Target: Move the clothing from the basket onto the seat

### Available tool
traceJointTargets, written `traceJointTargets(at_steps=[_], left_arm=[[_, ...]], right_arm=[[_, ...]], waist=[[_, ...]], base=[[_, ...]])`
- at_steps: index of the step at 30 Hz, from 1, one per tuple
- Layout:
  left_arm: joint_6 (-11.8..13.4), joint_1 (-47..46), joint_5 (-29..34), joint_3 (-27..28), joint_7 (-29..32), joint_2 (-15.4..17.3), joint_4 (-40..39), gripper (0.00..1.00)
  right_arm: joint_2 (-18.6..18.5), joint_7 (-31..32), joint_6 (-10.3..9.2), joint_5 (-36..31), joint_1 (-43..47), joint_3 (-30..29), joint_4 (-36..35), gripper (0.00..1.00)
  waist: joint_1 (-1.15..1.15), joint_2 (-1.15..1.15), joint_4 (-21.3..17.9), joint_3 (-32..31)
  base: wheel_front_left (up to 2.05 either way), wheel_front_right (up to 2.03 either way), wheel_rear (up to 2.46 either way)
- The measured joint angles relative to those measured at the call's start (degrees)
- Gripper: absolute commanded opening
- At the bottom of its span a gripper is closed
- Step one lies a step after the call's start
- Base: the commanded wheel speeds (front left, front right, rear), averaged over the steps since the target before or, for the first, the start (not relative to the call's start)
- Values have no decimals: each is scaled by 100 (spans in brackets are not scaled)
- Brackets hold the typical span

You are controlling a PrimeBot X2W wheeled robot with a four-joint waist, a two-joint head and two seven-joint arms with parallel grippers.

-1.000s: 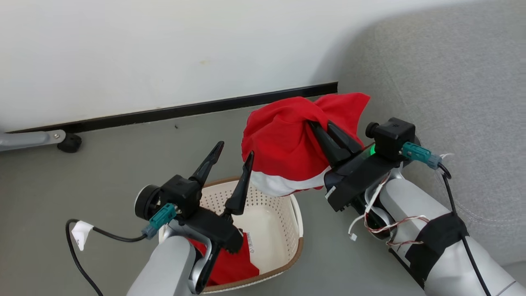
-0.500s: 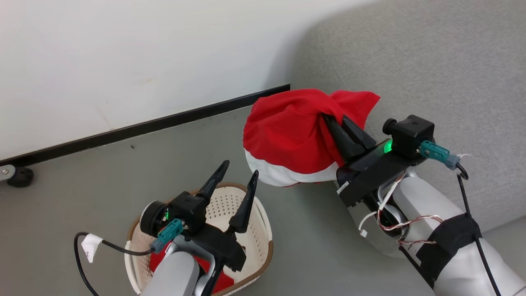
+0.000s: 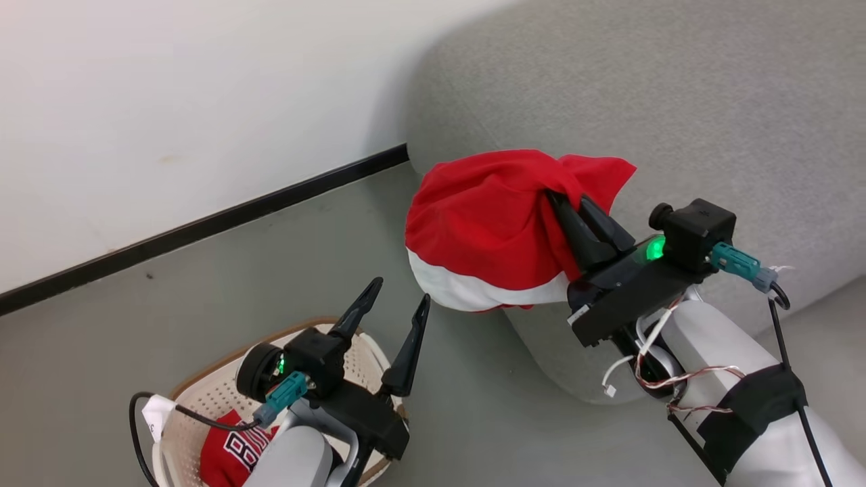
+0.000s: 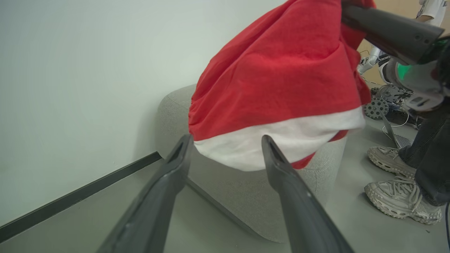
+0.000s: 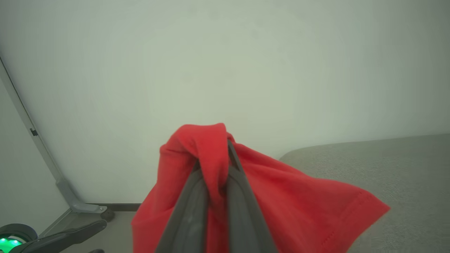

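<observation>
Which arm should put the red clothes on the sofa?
Right: the right gripper is shut on the red garment beside the grey seat; the left gripper is open and empty by the basket.

You are in what looks like a robot lab: bare white wall, black skirting, smooth grey floor, one grey seat, and geared machine parts on the floor beside a standing person's trainers.

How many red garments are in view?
2. A red white-banded garment hangs from the right gripper by the grey fabric seat; a red lettered jersey lies in the cream perforated basket, partly hidden; others possible.
</observation>
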Motion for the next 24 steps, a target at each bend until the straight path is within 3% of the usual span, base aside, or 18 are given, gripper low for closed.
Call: traceJointTargets(at_steps=[16,24], left_arm=[[-1,50,1,-7,0,-12,-187,100],[-1,-50,11,-280,0,-12,-198,100]], right_arm=[[-44,0,0,-201,311,-432,-427,0],[-468,-1,-18,-304,260,-1022,-499,0]], waist=[[0,0,-661,170],[0,0,-728,339]], base=[[0,0,0],[0,0,0]])
